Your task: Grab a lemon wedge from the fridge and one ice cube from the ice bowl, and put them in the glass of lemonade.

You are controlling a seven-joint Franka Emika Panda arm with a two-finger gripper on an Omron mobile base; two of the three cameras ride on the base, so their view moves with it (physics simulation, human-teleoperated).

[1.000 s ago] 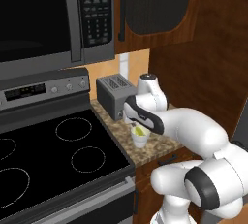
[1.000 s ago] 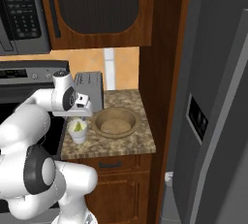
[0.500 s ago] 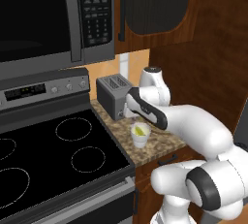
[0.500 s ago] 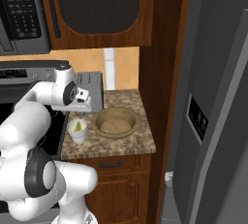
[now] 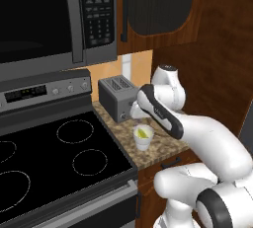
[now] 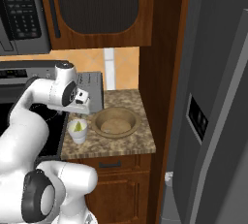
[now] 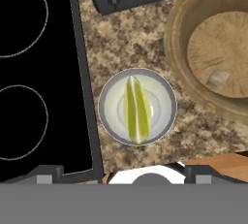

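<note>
Along the left lies the black glass cooktop with its thin white burner rings, flush against the speckled brown granite counter. At the back of the counter stands the boxy grey steel toaster, its lever knob facing forward in the hand view.

Near the counter's front edge stands the small whitish translucent glass of lemonade, upright, just beside the cooktop edge. The tiny bright yellow lemon wedge lies inside it, resting in the pale liquid. The white arm's gripper hovers above the glass, apart from it; its jaws stand wide apart and hold nothing.

To the right of the glass, close to it but not touching, sits the wide, shallow, round tan-brown ice bowl. One small pale translucent ice cube rests on the bowl's bottom.

Further right, past a dark wooden cabinet panel, rises the tall grey steel fridge with its black dispenser panel.
</note>
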